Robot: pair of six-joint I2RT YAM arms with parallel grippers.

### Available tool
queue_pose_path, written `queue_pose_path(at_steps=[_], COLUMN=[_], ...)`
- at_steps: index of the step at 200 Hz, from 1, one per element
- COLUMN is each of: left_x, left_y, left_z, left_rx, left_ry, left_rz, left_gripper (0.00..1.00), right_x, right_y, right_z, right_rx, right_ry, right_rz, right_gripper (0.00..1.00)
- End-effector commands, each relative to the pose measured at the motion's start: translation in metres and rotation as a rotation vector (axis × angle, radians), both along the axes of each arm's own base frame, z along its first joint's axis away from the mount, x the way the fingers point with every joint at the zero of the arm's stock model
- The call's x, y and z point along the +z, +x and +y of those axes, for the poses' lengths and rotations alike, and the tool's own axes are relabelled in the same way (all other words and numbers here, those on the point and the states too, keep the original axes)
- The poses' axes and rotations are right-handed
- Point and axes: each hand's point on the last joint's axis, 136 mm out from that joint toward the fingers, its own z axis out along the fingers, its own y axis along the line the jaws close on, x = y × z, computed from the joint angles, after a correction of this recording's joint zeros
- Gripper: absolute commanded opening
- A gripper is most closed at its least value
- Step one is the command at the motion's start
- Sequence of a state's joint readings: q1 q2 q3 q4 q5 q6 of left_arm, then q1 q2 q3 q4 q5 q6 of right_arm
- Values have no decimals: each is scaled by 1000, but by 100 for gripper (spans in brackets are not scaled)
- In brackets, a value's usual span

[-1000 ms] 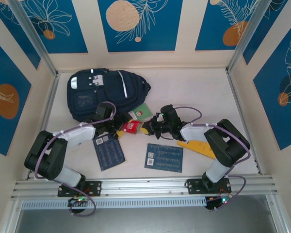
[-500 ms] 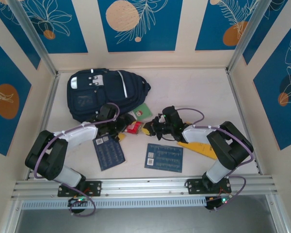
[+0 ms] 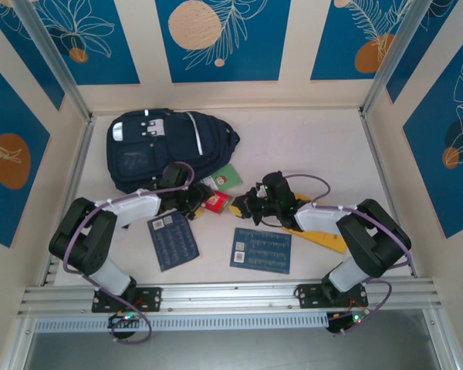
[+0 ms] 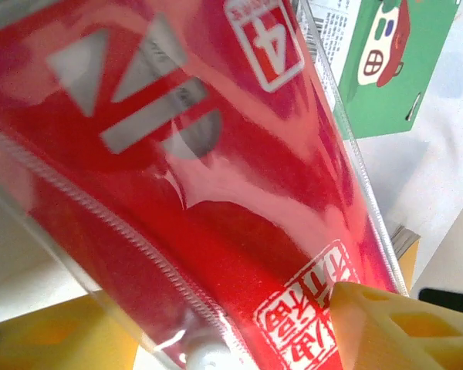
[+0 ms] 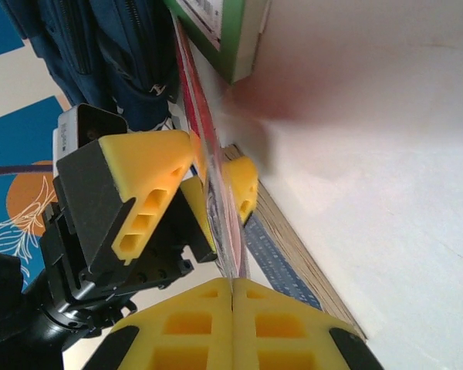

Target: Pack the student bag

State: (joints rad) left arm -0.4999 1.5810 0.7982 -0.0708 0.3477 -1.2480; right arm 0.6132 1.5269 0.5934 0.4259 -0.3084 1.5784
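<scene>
The student bag (image 3: 162, 146), dark navy with white stripes, lies at the back left; its fabric also shows in the right wrist view (image 5: 100, 46). A flat red plastic pouch (image 3: 214, 203) hangs between the two grippers. My right gripper (image 3: 239, 206) is shut on the pouch's edge (image 5: 204, 146), its fingertips (image 5: 232, 297) pressed together. My left gripper (image 3: 203, 202) reaches the pouch from the left; its yellow fingers (image 5: 150, 177) stand apart on either side of the sheet. The pouch (image 4: 216, 193) looms close in the left wrist view, with one fingertip (image 4: 386, 324) at the lower right.
A green card box (image 3: 228, 177) lies just behind the pouch, next to the bag. Two dark blue booklets (image 3: 174, 240) (image 3: 261, 249) lie flat near the front. A yellow flat item (image 3: 324, 235) sits under the right forearm. Walls enclose the table on three sides.
My left gripper has moved right up to the red pouch and its fingers have narrowed around it. The right gripper, still holding the pouch, has shifted slightly right.
</scene>
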Motion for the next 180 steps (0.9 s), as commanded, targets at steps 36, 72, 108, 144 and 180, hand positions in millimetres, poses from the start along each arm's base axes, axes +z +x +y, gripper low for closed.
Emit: queue_pose_path(at_steps=[36,72,108,144,180], left_x=[17,31,48,59,74], left_y=[5,7,11,17,22], left_z=[-3,-3,-4,-12,-13], left_rx=[-10,-18,-30,-61,-63], left_ry=[-8,-19,-33,-60,-70], left_rz=[-70,-116,-179,-234,-271], left_gripper=[46,33,17,0,0], right_x=[-8,-9,-8,-6,0], right_y=[-7,-10,-11,-12,-10], right_z=[-6,-6,-6,-6,-11], right_rx=[-9,-9,-15,-17,-38], right_ry=[-28,-31,-34,-35,-37], right_rz=[5,8,1,-8,-34], right_gripper=[0,0,0,0,11])
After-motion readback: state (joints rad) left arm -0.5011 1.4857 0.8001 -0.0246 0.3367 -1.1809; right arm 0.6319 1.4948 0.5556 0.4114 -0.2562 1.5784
